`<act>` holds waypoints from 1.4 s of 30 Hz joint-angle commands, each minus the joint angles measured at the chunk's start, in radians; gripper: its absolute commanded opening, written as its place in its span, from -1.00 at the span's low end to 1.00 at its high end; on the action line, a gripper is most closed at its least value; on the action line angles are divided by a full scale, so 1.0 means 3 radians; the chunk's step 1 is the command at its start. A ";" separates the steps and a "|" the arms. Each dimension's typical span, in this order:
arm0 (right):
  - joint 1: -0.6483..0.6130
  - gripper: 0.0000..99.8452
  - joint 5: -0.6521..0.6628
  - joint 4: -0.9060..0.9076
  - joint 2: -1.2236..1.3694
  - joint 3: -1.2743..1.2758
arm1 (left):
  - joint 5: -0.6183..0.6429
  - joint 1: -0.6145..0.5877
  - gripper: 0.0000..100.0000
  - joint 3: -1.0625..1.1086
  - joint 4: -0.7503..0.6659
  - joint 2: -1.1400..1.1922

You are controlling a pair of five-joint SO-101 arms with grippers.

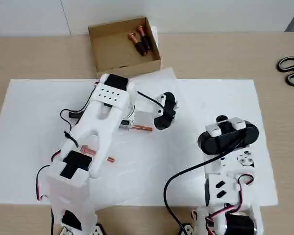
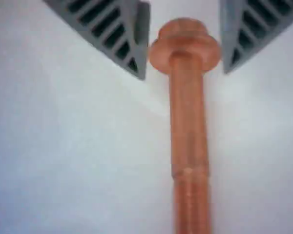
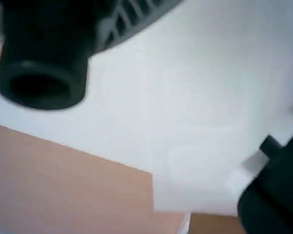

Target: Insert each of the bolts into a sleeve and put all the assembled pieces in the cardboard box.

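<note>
The left arm (image 1: 100,117) stretches from the near left corner toward the far side of the white paper sheet (image 1: 206,98). Its claw, the left gripper (image 2: 183,48), stands open wide. The two ribbed grey fingers (image 2: 112,29) flank the flanged head of a copper bolt (image 2: 188,126) without closing on it. That bolt lies flat on the paper, just right of the arm's far end, with its shaft pointing right. A second bolt (image 1: 88,150) lies on the paper nearer the arm's base, its middle hidden beneath the arm.

The right arm (image 1: 228,134) sits folded over the near right part of the sheet. The right gripper (image 3: 83,34) has hold of a black sleeve (image 3: 39,80). The sleeve rests against the claw's ribbed grey finger with its open end showing, above the paper and the edge of the wooden table (image 1: 39,54).

The cardboard box (image 1: 100,51) stands on the table at the far side, touching the sheet's far edge. In its right part lie two assembled pieces (image 1: 142,40), copper heads pointing away and dark sleeves toward the near wall. A pair of scissors (image 1: 291,70) lies at the far right edge of the table, well apart from the sheet.
</note>
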 commanded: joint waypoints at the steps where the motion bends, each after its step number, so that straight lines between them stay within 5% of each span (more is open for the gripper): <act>1: 0.0028 -0.99 0.0026 0.0003 -0.0043 -0.0026 | 0.0511 0.0138 -0.81 -0.0151 -0.0077 -0.0072; 9: 0.0023 -0.99 0.0026 0.0003 -0.0043 -0.0020 | 0.4654 0.0302 -0.81 -0.1184 0.0486 -0.0056; 16: 0.0023 -0.99 0.0026 0.0003 -0.0043 0.0041 | 0.6833 0.0051 -0.81 -0.1215 0.0900 -0.0072; 27: 0.0013 -0.99 0.0026 0.0003 -0.0043 0.0046 | 0.8592 0.0000 -0.80 -0.1051 0.0854 -0.0036; 34: 0.0018 -0.99 0.0026 0.0003 -0.0043 0.0046 | 0.8746 0.0194 -0.80 -0.0898 0.0593 -0.0036; 42: 0.0023 -0.99 0.0026 0.0003 -0.0043 0.0046 | 0.9503 0.0179 -0.80 -0.0667 0.0568 -0.0036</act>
